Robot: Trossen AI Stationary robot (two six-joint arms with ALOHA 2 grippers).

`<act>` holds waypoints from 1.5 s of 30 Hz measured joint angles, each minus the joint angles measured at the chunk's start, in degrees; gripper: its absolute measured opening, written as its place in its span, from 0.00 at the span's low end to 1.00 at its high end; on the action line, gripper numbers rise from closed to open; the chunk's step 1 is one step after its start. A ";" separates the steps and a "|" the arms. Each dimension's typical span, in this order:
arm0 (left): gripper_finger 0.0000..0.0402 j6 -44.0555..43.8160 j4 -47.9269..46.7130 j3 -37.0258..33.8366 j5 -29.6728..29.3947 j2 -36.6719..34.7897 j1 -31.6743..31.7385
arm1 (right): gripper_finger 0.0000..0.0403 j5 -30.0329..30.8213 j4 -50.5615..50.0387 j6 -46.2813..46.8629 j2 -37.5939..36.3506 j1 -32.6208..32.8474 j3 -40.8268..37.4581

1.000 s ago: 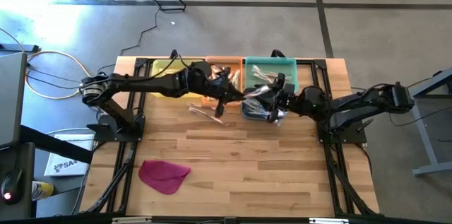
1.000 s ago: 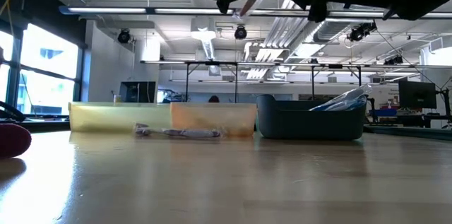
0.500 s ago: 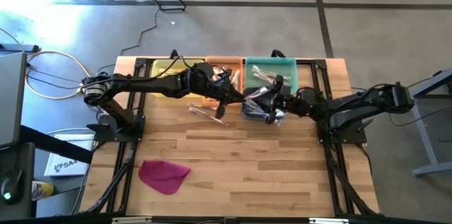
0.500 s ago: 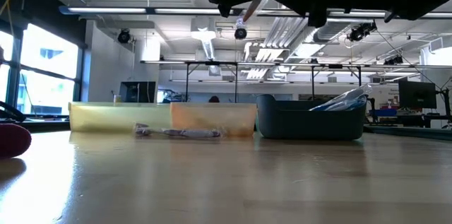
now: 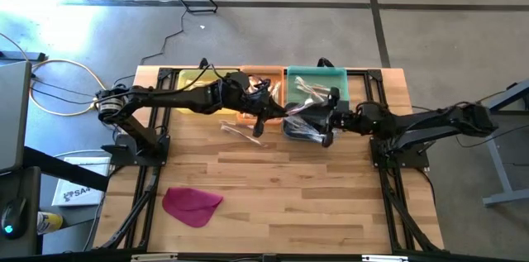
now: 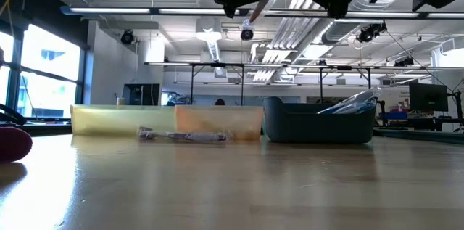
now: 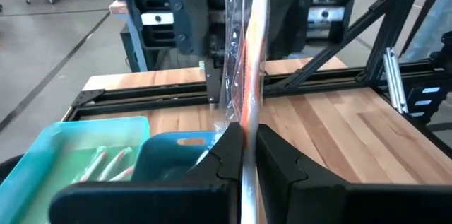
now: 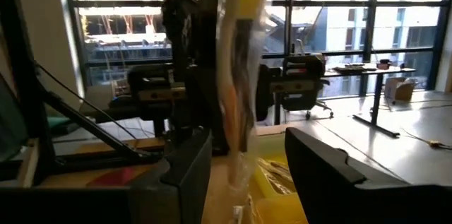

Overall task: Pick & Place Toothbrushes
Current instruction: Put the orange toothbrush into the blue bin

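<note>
My left gripper [image 7: 244,138] hangs high over the table's middle, in front of the bins, and is shut on a toothbrush [image 7: 248,54] with an orange-pink handle in a clear wrapper. The same toothbrush [image 6: 259,1] slants under the dark arms in the low view. My right gripper [image 8: 244,150] faces it from the right, open. Its fingers stand on either side of the wrapper [image 8: 235,104], and I see no touch. Another wrapped toothbrush [image 5: 238,130] lies flat on the wood. More toothbrushes lie in the teal bin [image 5: 318,80] and stick out of the dark blue bin [image 6: 319,125]. My left gripper pinches the wrapped toothbrush between its two fingers at the handle [image 7: 245,121]. Most of its length stands above the fingers. The fingers come nearly level from the table's left and lie across the brush. The brush stands steeply tilted, lifted clear of the table and bins.
A yellow bin [image 5: 192,80] and an orange bin [image 5: 263,80] stand along the far edge, left of the teal one. A magenta cloth [image 5: 192,204] lies near the front left. The wood in front of the bins is bare but for the cloth and a wrapped toothbrush.
My right gripper has tipped its fingers upward, and its arm has stretched out lower toward the table's right edge. The fingers stay open. The held toothbrush and my left gripper have kept still.
</note>
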 joint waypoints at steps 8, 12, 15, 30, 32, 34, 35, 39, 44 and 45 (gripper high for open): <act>0.04 0.03 0.33 0.00 0.19 -0.04 -0.04 | 0.43 -2.11 -0.92 3.36 -0.98 -0.02 0.00; 0.04 -0.08 0.35 0.00 0.19 -0.04 -0.04 | 0.43 -2.10 -0.67 3.52 0.88 0.00 0.00; 0.04 -0.10 0.35 0.00 0.19 -0.04 -0.04 | 0.43 -2.02 2.39 4.01 2.32 -0.02 0.00; 0.04 -1.39 0.33 0.09 -0.44 1.60 -0.07 | 0.43 -0.70 15.07 3.65 9.08 -0.02 0.00; 0.04 -1.39 -0.11 0.09 -0.53 1.62 -0.07 | 0.43 -0.75 15.36 3.59 9.12 -0.02 0.00; 0.04 -1.39 0.00 0.09 -0.53 1.62 -0.07 | 0.43 -0.77 15.63 3.57 9.12 -0.02 0.00; 0.04 -1.39 0.04 0.09 -0.53 1.62 -0.07 | 0.43 -0.77 15.58 3.55 9.12 -0.02 0.00; 0.04 -1.39 -0.01 0.09 -0.67 1.62 -0.07 | 0.42 -0.77 15.59 3.19 9.12 -0.02 0.00; 0.04 -1.39 0.02 0.09 -0.73 1.62 -0.07 | 0.33 -0.77 15.52 3.12 9.12 -0.02 0.00; 0.04 -1.39 0.02 0.09 -0.73 1.62 -0.07 | 0.30 -0.77 15.52 3.12 9.12 -0.03 0.00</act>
